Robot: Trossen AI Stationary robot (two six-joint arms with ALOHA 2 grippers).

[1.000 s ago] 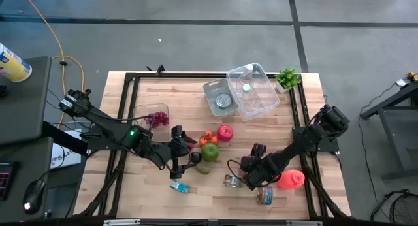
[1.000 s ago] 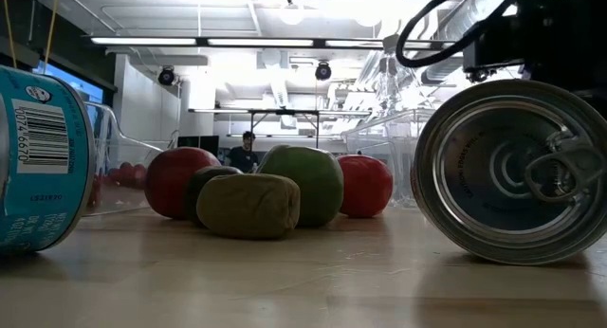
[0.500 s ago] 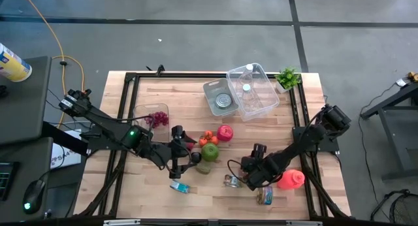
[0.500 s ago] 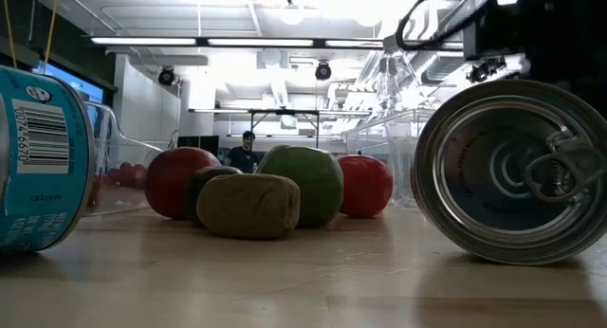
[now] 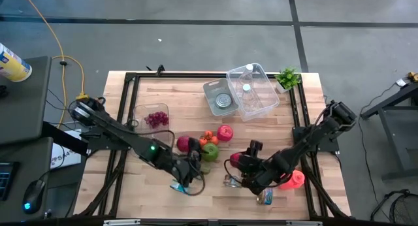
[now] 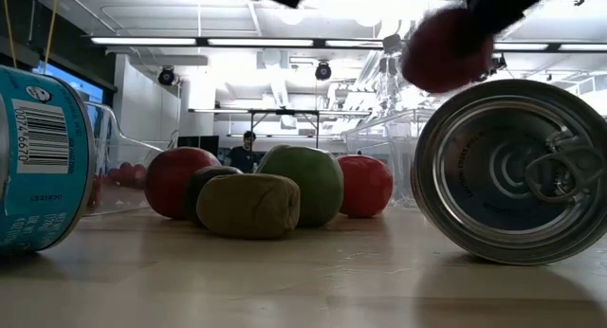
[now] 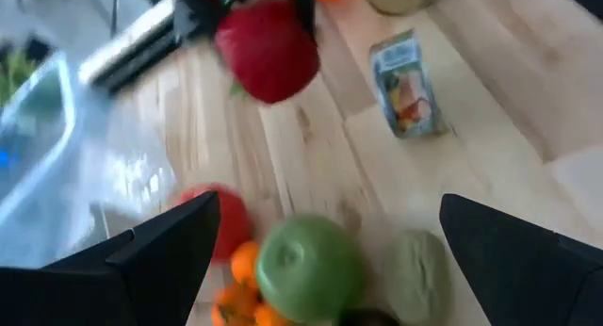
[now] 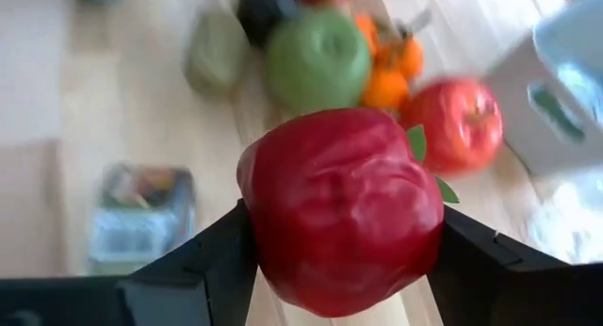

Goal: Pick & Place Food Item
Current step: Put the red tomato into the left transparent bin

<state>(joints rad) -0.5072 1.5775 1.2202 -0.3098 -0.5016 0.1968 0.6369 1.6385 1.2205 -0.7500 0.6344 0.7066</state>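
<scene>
Right gripper (image 5: 238,162) clamped on a red apple (image 8: 339,220), lifted above the tipped silver can (image 5: 230,181), left gripper (image 5: 194,176) spread wide beside the green apple (image 5: 209,152), beyond that can open board to the clear bins (image 5: 251,89) near the table's far edge (image 5: 215,74)

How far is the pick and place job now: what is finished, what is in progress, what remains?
Picking looks done: the right hand is shut on a red apple, lifted above the table. In progress is the carrying. Placing remains; the apple is not set down anywhere. The left hand is open near the green apple, holding nothing.
</scene>
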